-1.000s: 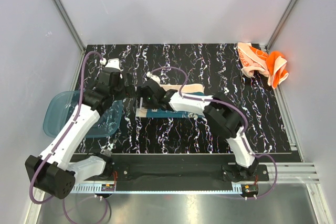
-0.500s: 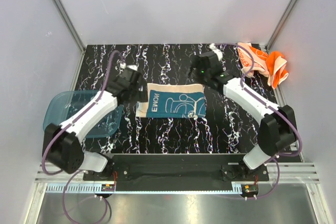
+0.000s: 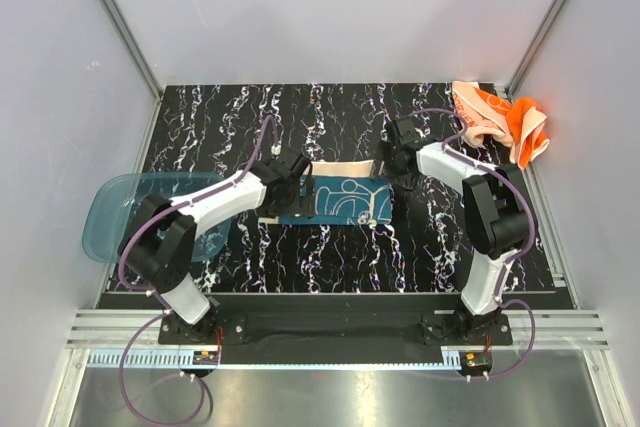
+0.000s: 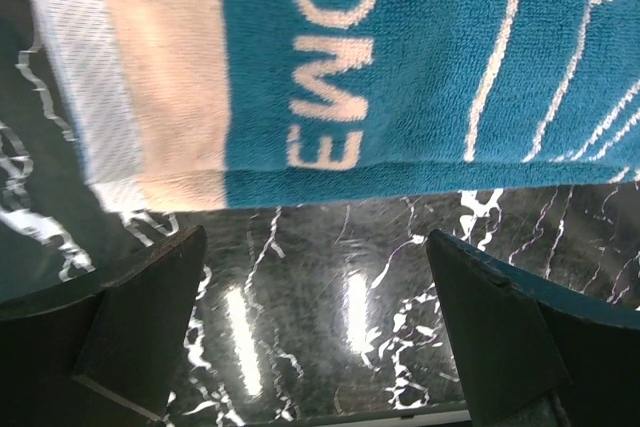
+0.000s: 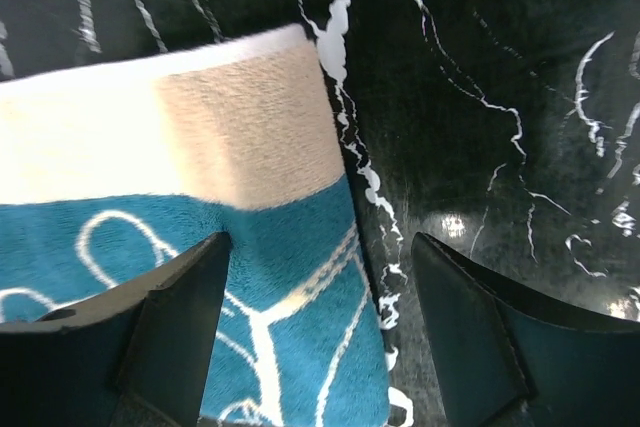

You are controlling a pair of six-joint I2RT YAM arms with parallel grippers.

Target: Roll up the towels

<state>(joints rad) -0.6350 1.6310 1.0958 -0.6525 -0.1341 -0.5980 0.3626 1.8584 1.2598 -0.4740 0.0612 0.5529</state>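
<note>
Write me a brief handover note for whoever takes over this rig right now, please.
Left gripper: open, empty, at the left end of the teal towel.
Right gripper: open, empty, straddling that towel's far right corner.
Teal towel lies flat mid-table, a cream strip showing along its far edge; orange towel sits crumpled in the far right corner.
Done: neither towel rolled yet.
Left: roll both.

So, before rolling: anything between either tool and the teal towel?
Nothing visible. The left tool hangs open at the left edge of the teal towel, the right tool at its far right corner; the orange towel lies aside.
</note>
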